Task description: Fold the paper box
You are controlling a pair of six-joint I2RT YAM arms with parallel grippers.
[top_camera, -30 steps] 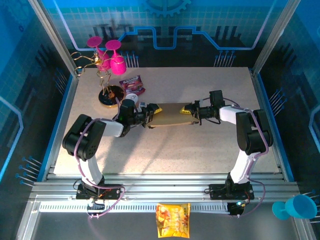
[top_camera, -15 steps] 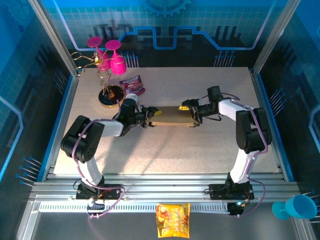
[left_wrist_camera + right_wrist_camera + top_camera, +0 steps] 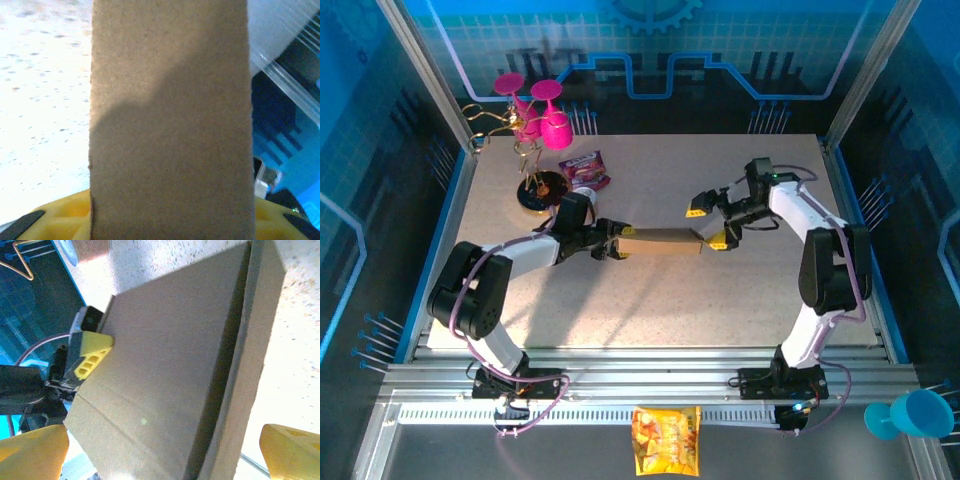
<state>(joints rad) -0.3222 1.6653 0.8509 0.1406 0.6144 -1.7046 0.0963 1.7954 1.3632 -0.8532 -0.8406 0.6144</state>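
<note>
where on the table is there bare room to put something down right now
Widest free patch: the near strip of table between the paper box and the front rail. Also bare: the far middle, behind the box. Crowded: the far left corner, with the pink glass stand and the purple snack bag.

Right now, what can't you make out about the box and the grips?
- Top external: the paper box is too small to show whether flaps are tucked.
- Left wrist: the box, close and blurred, hides its own far end and where the left gripper touches it.
- Right wrist: the bottom edge cuts off the box's near end.
</note>
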